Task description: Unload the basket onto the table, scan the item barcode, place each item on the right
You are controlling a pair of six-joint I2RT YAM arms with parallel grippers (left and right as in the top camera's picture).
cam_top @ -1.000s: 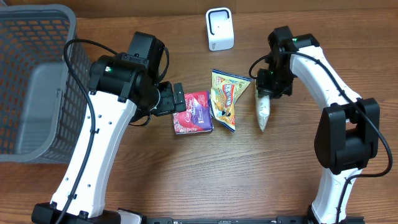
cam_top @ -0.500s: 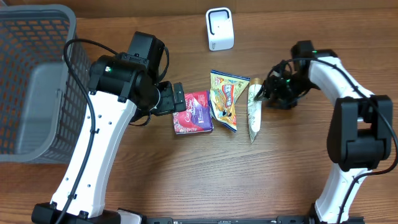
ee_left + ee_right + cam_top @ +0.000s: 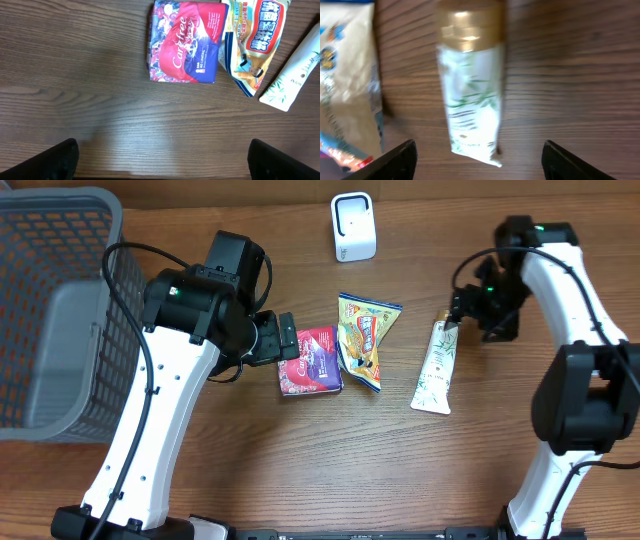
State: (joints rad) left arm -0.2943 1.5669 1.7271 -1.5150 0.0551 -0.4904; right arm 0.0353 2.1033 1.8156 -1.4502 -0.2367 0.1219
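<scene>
Tube (image 3: 433, 375) released since last frame; lies flat toward right edge of table (image 3: 300, 460). Right gripper (image 3: 479, 145) spread near its cap, left gripper (image 3: 163, 145) spread. Risk: barcode may face down, failing my scan.

The overhead view looks straight down over the whole surface (image 3: 330, 470). Both wrist views face downward, the right nearer; all three share the tube (image 3: 470, 100), ahead of the right end effector (image 3: 480, 160).
</scene>
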